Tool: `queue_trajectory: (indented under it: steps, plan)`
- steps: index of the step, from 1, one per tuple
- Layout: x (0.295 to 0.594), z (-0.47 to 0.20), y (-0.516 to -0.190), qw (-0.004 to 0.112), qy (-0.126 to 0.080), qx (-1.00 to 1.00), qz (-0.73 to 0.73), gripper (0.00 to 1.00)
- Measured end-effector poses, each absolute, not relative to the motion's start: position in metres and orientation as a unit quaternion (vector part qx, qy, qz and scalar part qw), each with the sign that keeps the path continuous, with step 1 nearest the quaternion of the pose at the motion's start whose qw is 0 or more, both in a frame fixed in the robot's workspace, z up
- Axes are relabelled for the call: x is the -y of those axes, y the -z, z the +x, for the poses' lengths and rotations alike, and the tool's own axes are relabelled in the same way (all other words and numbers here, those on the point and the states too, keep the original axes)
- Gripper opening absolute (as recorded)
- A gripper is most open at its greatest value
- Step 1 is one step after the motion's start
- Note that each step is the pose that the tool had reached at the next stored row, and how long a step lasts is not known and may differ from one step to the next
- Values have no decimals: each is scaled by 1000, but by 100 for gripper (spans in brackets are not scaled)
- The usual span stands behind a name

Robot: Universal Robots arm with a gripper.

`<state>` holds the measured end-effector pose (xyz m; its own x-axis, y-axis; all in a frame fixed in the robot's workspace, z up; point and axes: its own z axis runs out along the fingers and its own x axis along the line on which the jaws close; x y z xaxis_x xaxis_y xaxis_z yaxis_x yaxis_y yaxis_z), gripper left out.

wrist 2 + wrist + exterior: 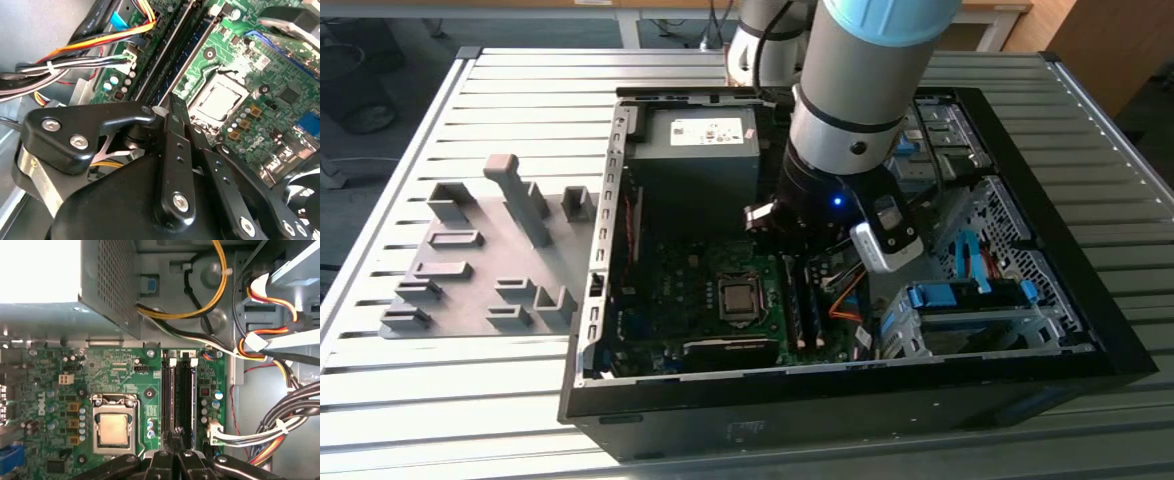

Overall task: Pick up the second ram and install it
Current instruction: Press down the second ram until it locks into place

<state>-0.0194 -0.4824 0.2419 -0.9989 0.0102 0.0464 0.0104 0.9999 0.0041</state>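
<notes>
Two long, slim ram sticks (186, 400) stand side by side in the green motherboard's slots, beside the CPU socket (113, 429). They also run lengthwise in the second wrist view as ram sticks (172, 47). I cannot tell which of them is the second ram. My gripper (176, 434) is shut, its thin black fingertips (172, 102) together near the middle of the sticks, low over their top edge. Whether the tips touch a stick is unclear. In the exterior view the gripper (785, 250) reaches down into the open computer case (607, 200), over the slots.
Orange, yellow and black cable bundles (260, 347) run close beside the slots. The grey power supply box (700, 150) sits behind the board. Blue drive-bay clips (947, 295) are at the exterior view's right. Grey holder blocks (520, 200) stand on the slatted table at its left.
</notes>
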Motion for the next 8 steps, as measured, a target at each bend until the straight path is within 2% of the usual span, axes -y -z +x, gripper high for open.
queue_trajectory:
  steps: [8]
  plan:
    - [482,-19,-242,23,2,1000,-5,11]
